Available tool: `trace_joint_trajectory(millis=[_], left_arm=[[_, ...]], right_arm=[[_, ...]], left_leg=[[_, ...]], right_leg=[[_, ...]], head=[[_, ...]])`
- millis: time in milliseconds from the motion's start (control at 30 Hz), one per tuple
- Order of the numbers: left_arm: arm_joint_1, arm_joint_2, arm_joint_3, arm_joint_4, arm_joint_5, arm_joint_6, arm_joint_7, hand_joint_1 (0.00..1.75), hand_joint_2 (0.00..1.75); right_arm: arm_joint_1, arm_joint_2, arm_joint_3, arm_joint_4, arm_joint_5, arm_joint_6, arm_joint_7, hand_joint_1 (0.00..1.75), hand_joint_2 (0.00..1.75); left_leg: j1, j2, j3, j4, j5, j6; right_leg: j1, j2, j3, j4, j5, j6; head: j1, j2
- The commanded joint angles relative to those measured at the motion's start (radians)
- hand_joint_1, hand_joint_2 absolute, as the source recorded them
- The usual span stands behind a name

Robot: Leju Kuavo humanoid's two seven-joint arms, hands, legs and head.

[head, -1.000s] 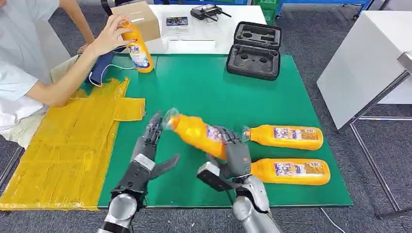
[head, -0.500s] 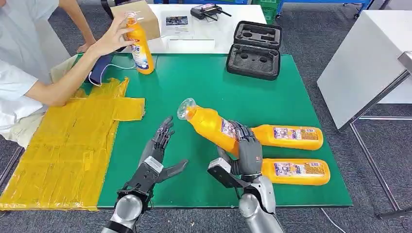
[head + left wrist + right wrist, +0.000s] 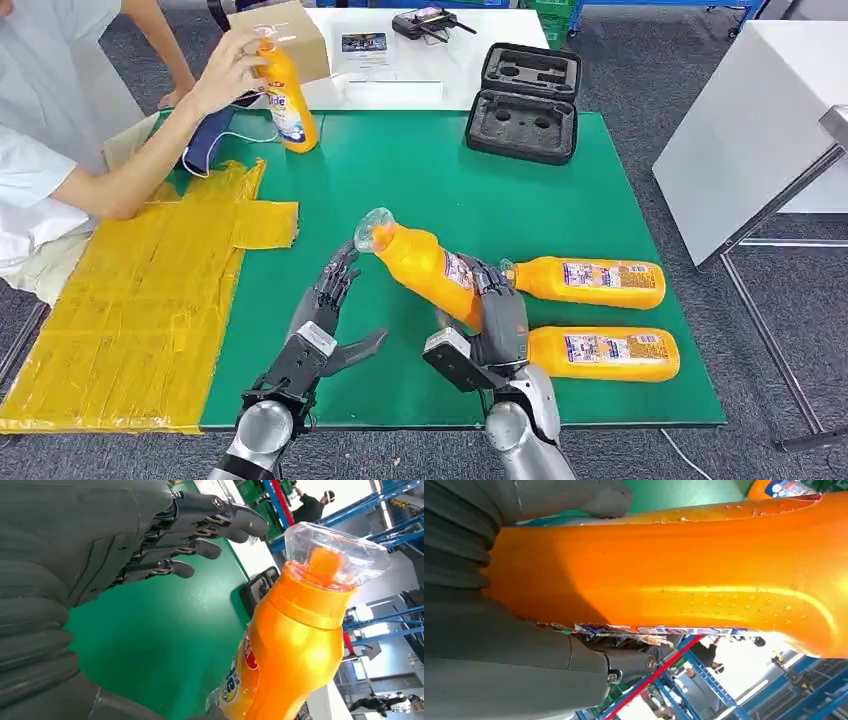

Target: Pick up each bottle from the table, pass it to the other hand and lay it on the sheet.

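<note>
My right hand [image 3: 497, 312] grips an orange bottle [image 3: 425, 268] by its body, tilted above the green mat with its clear cap toward my left hand; the same bottle [image 3: 285, 645] looms close in the left wrist view and its side [image 3: 684, 575] spans the right wrist view. My left hand [image 3: 322, 310] is open, fingers [image 3: 200, 525] stretched, just beside the cap and not touching it. Two more orange bottles lie on the mat to the right, the farther one [image 3: 590, 282] and the nearer one [image 3: 605, 353]. The yellow sheet [image 3: 130, 300] covers the table's left part.
A person at the far left holds another orange bottle [image 3: 287, 95] upright at the mat's back left corner. A black foam case [image 3: 525, 100] lies at the back. A cardboard box [image 3: 290, 35] and white table stand behind. A white table [image 3: 760, 120] is to the right.
My right hand has shifted the held bottle slightly left again toward my left hand, after first pulling it right. My left hand has stayed open, edging closer to the cap.
</note>
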Motion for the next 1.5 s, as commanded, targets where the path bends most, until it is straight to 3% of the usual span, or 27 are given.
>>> trace_joint_trajectory(millis=[33,300,867,900,933,1500], left_arm=[[-0.046,0.022,-0.018,0.068,0.006,-0.011,0.007,0.0,1.75],[-0.071,0.016,-0.003,0.095,0.022,-0.019,0.008,0.0,1.75],[-0.098,0.004,0.062,0.143,0.084,-0.034,0.002,0.0,1.75],[-0.096,0.0,0.071,0.138,0.096,-0.034,-0.001,0.24,1.75],[-0.093,-0.002,0.08,0.127,0.111,-0.037,-0.005,1.75,1.75],[-0.08,-0.004,0.095,0.087,0.142,-0.04,-0.013,1.75,1.75]], right_arm=[[-0.014,-0.008,0.038,0.03,-0.051,0.09,-0.054,1.75,1.75],[-0.005,0.02,0.193,0.073,0.002,0.091,-0.076,1.75,1.75],[-0.013,0.003,0.204,0.103,-0.005,0.062,-0.069,1.75,1.75],[-0.013,0.004,0.204,0.105,-0.003,0.059,-0.068,1.75,1.75],[-0.014,0.004,0.204,0.111,-0.002,0.059,-0.067,1.75,1.75],[-0.017,0.004,0.2,0.127,0.009,0.048,-0.061,1.75,1.75]], left_leg=[[0.001,0.001,0.006,-0.001,-0.002,-0.002],[0.001,0.002,0.005,-0.001,-0.002,-0.002],[0.002,0.001,0.005,-0.001,-0.002,-0.002],[0.001,0.001,0.003,-0.001,-0.001,-0.002],[0.002,0.002,0.005,-0.001,-0.002,-0.002],[0.002,0.001,0.004,-0.001,-0.002,-0.002]], right_leg=[[0.001,0.002,0.006,-0.002,-0.002,-0.002],[0.001,0.002,0.005,-0.001,-0.002,-0.002],[0.002,0.002,0.006,-0.002,-0.002,-0.003],[0.001,0.001,0.004,-0.001,-0.001,-0.002],[0.002,0.002,0.006,-0.002,-0.002,-0.002],[0.002,0.001,0.004,-0.002,-0.002,-0.002]], head=[[0.0,0.0],[0.0,0.0],[0.0,0.0],[0.0,0.0],[0.0,0.0],[0.0,0.0]])
